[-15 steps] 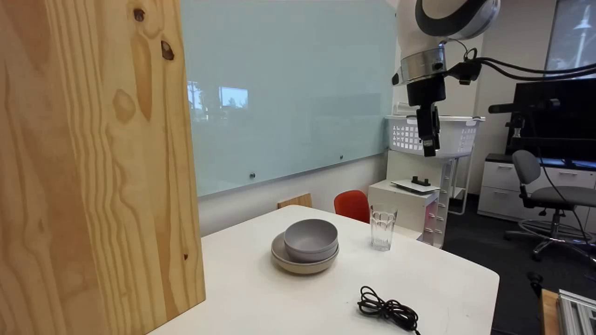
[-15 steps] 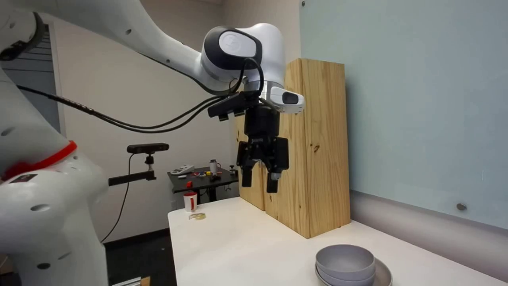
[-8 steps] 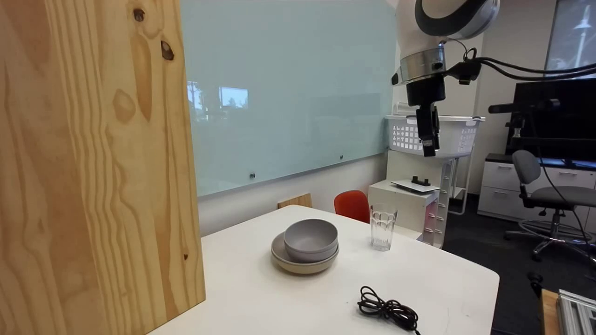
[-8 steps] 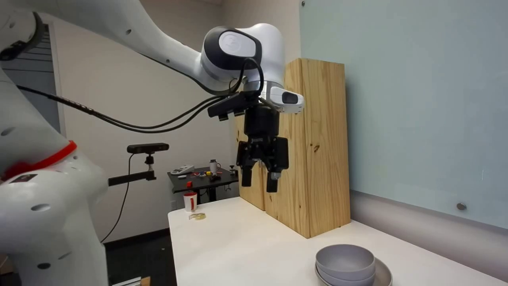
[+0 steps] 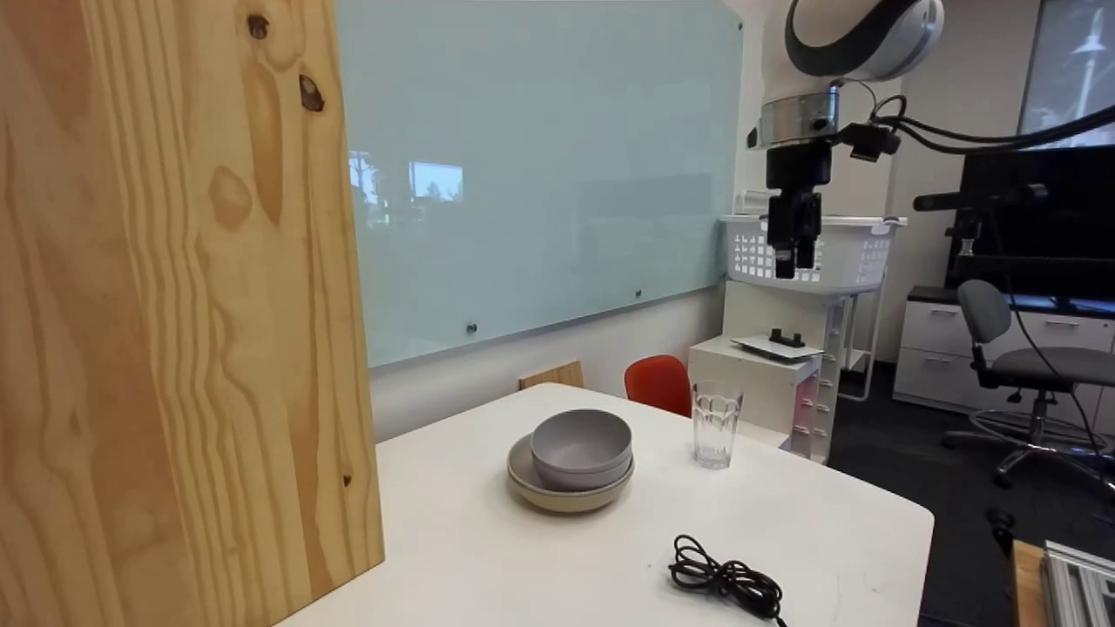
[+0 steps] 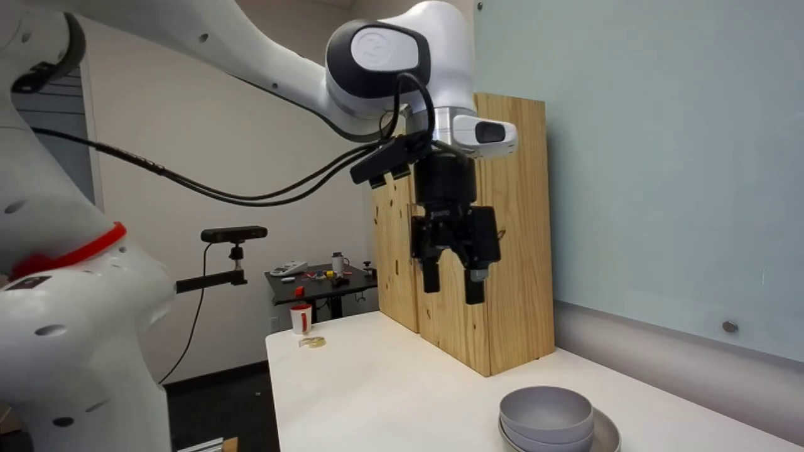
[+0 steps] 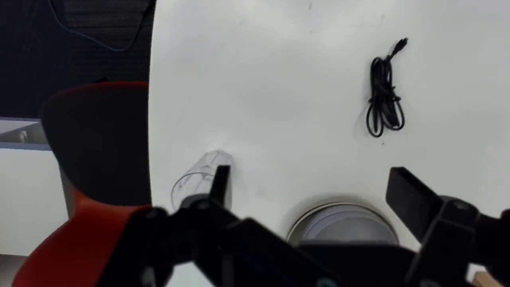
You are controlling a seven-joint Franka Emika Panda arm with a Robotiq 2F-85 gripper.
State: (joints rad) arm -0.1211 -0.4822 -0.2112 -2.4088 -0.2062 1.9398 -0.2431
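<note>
My gripper [image 6: 453, 296] is open and empty, high above the white table [image 6: 370, 383]. It also shows in an exterior view [image 5: 795, 270] and from above in the wrist view [image 7: 310, 169], jaws wide apart. Grey nested bowls [image 6: 546, 414] sit in a wider shallow dish [image 5: 566, 502]. In the wrist view the bowls [image 7: 352, 225] lie below the gripper, partly hidden by its body. A clear glass [image 5: 714, 431] stands near the table edge. In the wrist view the glass [image 7: 203, 169] is partly behind the left finger. The gripper touches nothing.
A bundled black cable [image 5: 727, 582] lies on the table. Tall wooden boxes [image 6: 515, 251] stand behind the gripper beside a glass board [image 6: 641, 157]. A red-and-white mug [image 6: 301, 319] stands at the far table end. A red chair [image 5: 658, 385] is at the edge.
The arm holds still between the earlier frames, then moves. The gripper shifts towards the bowls' side, slightly up, and turns a little. It stays open. Bowls, glass and cable have not moved.
</note>
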